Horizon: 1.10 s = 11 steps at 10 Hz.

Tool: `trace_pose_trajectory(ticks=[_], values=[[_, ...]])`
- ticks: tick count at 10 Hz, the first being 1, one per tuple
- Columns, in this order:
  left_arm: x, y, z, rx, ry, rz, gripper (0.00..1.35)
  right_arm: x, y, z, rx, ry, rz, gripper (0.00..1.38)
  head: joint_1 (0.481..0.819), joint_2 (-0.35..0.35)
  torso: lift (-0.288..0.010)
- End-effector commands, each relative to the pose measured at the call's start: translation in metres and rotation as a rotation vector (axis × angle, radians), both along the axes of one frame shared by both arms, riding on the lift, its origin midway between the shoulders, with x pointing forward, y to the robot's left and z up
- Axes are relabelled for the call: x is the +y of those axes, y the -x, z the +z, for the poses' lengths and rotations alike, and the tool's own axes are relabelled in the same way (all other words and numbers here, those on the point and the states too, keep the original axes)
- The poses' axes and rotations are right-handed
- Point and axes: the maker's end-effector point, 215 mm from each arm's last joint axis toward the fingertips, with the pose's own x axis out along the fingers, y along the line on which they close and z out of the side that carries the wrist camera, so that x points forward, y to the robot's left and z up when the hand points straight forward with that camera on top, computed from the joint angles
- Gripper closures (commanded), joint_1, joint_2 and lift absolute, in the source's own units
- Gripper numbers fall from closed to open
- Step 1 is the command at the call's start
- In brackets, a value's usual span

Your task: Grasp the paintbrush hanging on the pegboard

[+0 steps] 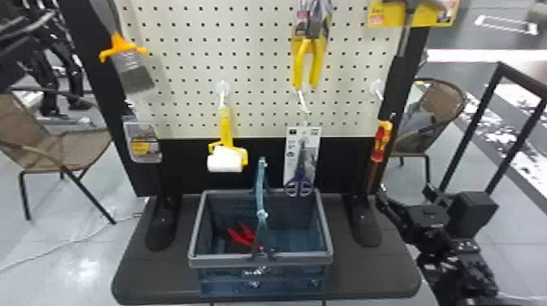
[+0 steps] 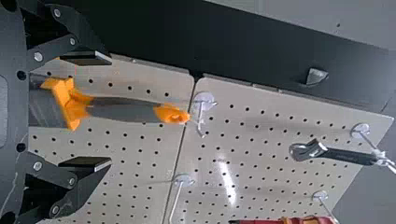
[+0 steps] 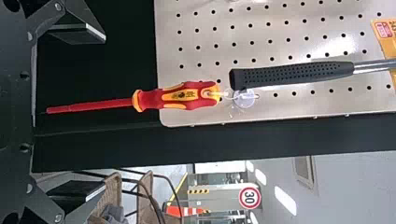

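Observation:
The paintbrush (image 1: 129, 67), with an orange guard, a metal ferrule and grey bristles, hangs tilted at the pegboard's (image 1: 252, 81) upper left corner. In the left wrist view the paintbrush (image 2: 116, 109) lies between the two fingers of my left gripper (image 2: 100, 111). The gripper is open and both pads stand clear of the brush. The handle's orange tip sits close to a clear hook (image 2: 203, 100); whether it hangs on the hook I cannot tell. My right gripper (image 3: 88, 112) is open and holds nothing. It rests low at the table's right side (image 1: 384, 201), facing a red-and-yellow screwdriver (image 3: 175, 97).
A blue basket (image 1: 321, 228) with a red tool inside stands mid-table. Yellow pliers (image 1: 309, 53), a paint roller (image 1: 226, 154), packaged scissors (image 1: 301, 162), the screwdriver (image 1: 380, 142), a hammer (image 3: 289, 73) and a wrench (image 2: 327, 151) hang on the board. Black posts flank it.

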Motion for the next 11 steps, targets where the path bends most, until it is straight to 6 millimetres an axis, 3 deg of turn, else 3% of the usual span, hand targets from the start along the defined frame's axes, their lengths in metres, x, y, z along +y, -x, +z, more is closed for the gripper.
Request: trace_pose_trajectory(ticks=[1,2,4,7,11], values=[[0.012,0.001,0.011,-0.023,0.045,-0.026,0.50,0.000,0.000,0.000,0.000,0.000,0.000,0.18,0.549,0.000,-0.100],[0.018,-0.002,0.012,-0.028,0.057,-0.038,0.50,0.000,0.000,0.001,-0.001,0.000,0.000,0.18,0.549,0.000,-0.100],[0.010,-0.020,0.004,-0.008,0.069,-0.116,0.50,0.000,0.000,0.002,-0.005,0.002,0.001,0.18,0.549,0.000,-0.100],[-0.027,-0.049,-0.007,0.011,0.068,-0.291,0.50,0.000,0.000,0.003,-0.006,0.002,0.001,0.18,0.549,0.000,-0.100],[-0.064,-0.060,0.001,0.045,-0.015,-0.398,0.52,0.000,0.000,0.002,-0.005,0.002,0.001,0.18,0.549,0.000,-0.100]])
